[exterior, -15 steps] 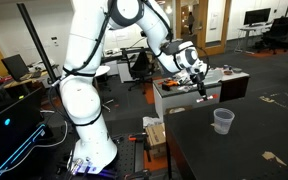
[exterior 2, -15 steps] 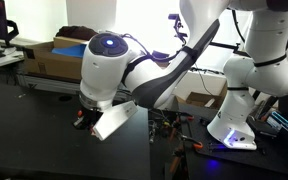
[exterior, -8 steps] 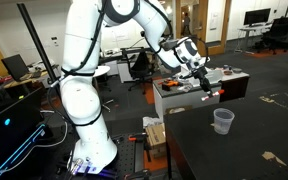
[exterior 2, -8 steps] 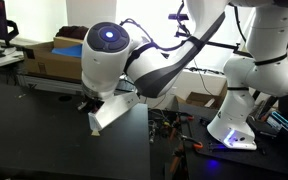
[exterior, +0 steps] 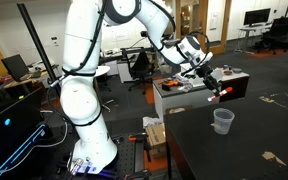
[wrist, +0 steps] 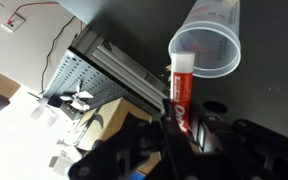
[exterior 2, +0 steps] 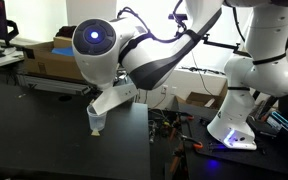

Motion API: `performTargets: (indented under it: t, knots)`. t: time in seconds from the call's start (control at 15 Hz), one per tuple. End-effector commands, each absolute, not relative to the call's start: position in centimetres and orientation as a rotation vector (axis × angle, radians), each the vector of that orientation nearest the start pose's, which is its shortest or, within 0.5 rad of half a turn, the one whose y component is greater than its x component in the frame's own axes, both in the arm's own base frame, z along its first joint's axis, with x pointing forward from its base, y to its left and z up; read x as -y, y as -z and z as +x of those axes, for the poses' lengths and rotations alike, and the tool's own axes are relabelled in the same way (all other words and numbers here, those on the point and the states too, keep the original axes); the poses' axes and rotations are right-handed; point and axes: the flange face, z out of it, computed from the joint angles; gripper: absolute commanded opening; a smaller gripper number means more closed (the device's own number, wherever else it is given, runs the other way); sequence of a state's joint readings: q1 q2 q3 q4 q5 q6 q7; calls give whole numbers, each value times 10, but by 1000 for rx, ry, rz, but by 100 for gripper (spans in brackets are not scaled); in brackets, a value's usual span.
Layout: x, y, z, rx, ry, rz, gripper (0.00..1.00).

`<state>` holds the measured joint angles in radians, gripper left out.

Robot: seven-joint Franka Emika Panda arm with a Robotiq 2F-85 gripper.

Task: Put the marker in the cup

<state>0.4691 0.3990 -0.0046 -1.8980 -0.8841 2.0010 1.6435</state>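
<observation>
gripping the red, pale-tipped marker (wrist: 181, 90), the gripper (wrist: 184, 122) hangs above the clear tapered cup (wrist: 208, 42).

Red marker (wrist: 181, 95), pale tip; clear cup (wrist: 216, 30), perhaps faintly printed; black table (wrist: 269, 95).

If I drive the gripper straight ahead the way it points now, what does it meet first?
The cup. The gripper holds the marker, whose tip lines up with the cup's near rim in the wrist view, so the marker would likely touch there first; depth is unclear.
</observation>
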Motion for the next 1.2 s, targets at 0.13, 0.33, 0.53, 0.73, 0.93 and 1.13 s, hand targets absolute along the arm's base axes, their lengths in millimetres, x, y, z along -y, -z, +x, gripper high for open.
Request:
performTargets:
  t: [0.13,0.33,0.53,0.73,0.93,1.13]
  knots:
    - [-221,-281,576,927,-801,2112,5]
    - [-218,-264,579,990,-876,2041,5]
    - [-218,-248,580,1035,-953,2011,5]
    - [-218,-237,583,1049,-1023,1987,5]
    - [-218,-231,587,1053,-1072,1970,5]
    - [-218,-225,592,1055,-1108,1961,5]
